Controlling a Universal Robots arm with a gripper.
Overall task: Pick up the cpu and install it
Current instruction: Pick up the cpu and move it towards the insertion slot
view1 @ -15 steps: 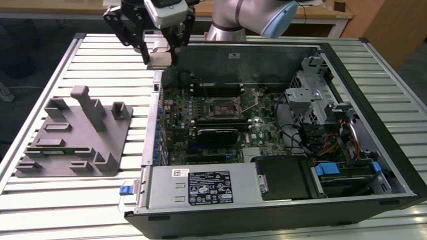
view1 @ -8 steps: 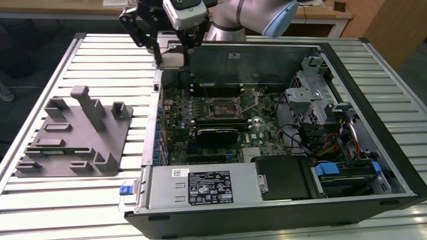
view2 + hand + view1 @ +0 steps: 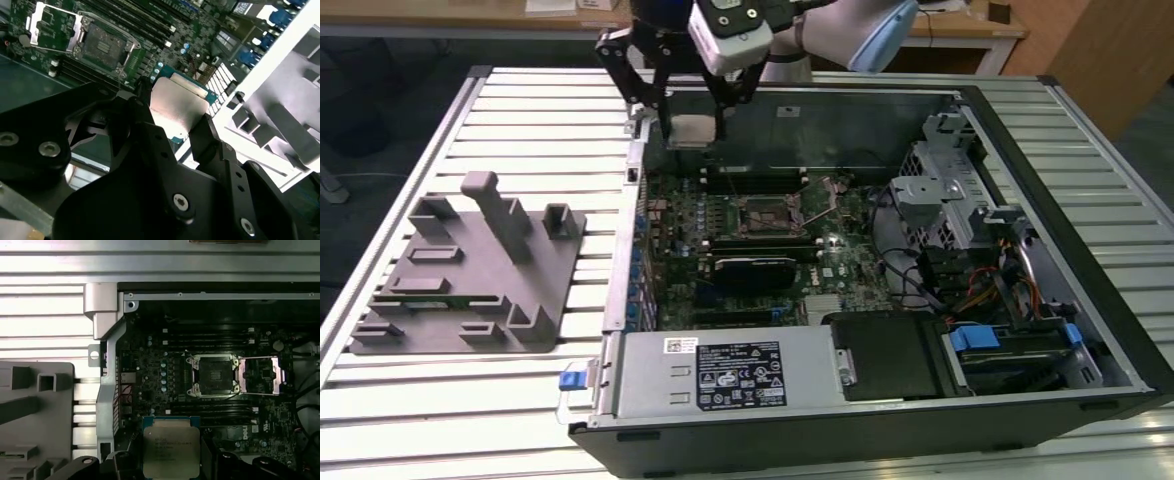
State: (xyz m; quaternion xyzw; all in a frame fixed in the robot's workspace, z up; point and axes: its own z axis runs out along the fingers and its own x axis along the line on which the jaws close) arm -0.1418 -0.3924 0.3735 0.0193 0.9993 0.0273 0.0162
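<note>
The cpu [image 3: 171, 450] is gripped by two opposite edges in the tool [image 3: 173, 121] and held flat above the motherboard [image 3: 152, 372], seemingly to keep it level for the open socket [image 3: 216, 375].

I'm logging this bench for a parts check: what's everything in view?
table: one, silver, slatted, under everything
case: one, black, open, on the table
circuit board: one, dark green, inside the case
socket: one, metal, lid open, mid-board
power box: one, grey, case's near end
tray: one, grey, on the table at the exterior view's left
chip: one, silvery with teal rim, held over the case's far end
arm: one, white, above the case's far end
gripper: one, black, jaws shut on the chip
</note>
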